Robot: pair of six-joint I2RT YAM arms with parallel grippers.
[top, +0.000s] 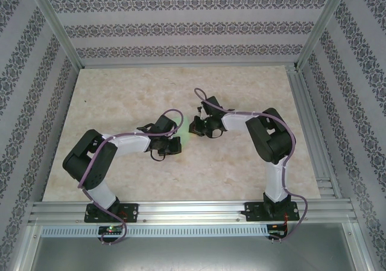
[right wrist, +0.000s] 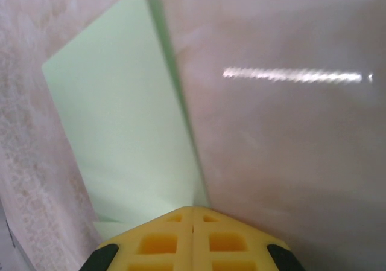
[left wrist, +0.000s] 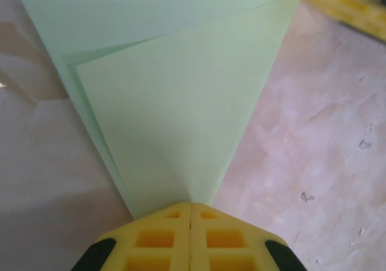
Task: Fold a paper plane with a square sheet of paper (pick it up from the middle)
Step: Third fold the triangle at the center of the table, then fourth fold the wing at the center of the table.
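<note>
Legible text, labels, brands, numbers, signs: none.
Folded paper (left wrist: 181,102), just ahead of the left gripper (left wrist: 191,206): plain pale green faces, unmarked.
Yellow finger pads (left wrist: 155,239): moulded square recesses, no lettering.

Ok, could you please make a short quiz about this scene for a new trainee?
1. True or false: the left gripper stands open above the green paper.
2. What does the right gripper hold? A) nothing B) the green paper C) a cup
3. Fill in: in the top view, the two grippers meet near the ___ of the table.
Key: 1 false, it is shut on the paper. 2 B. 3 middle.
</note>
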